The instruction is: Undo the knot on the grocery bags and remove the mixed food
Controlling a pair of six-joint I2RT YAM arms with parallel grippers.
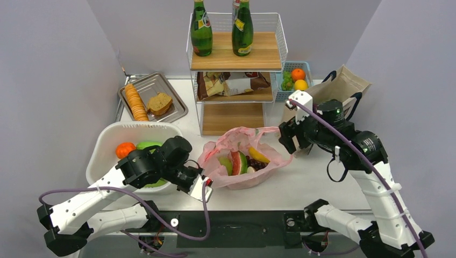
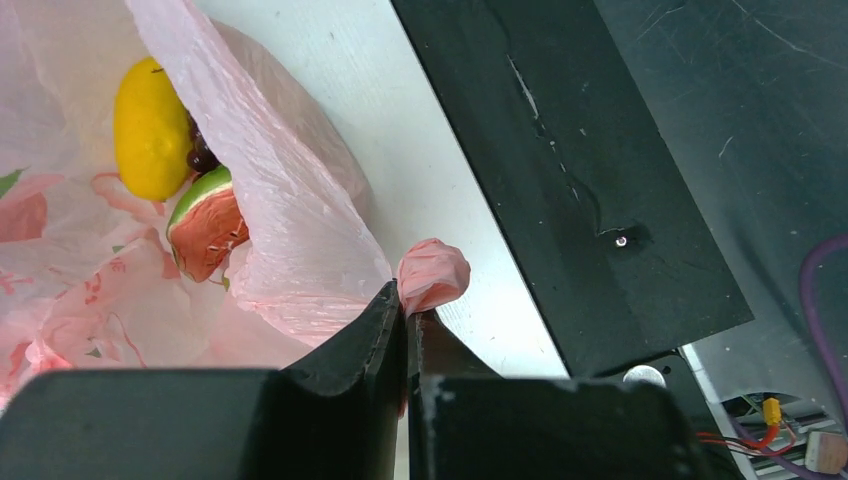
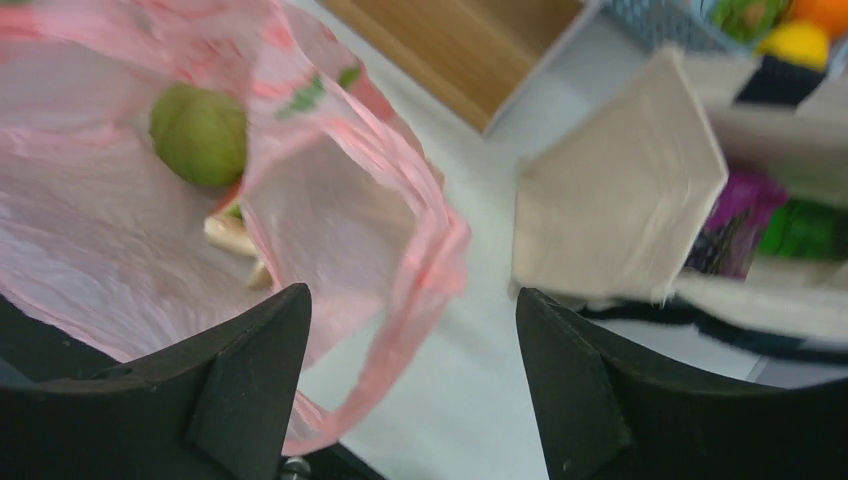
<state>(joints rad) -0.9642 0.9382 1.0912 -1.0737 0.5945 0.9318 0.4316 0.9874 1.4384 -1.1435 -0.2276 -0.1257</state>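
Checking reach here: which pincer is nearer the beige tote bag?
Right. The right pincer hovers beside the tote; the left pincer is at the near left edge of the pink bag, clamped on its plastic.

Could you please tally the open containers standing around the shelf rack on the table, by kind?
Bags: 2, the pink plastic bag and the beige tote
White tub: 1
Metal tray: 1
Blue basket: 1
Total: 5

Bright, even light; right wrist view blurred.
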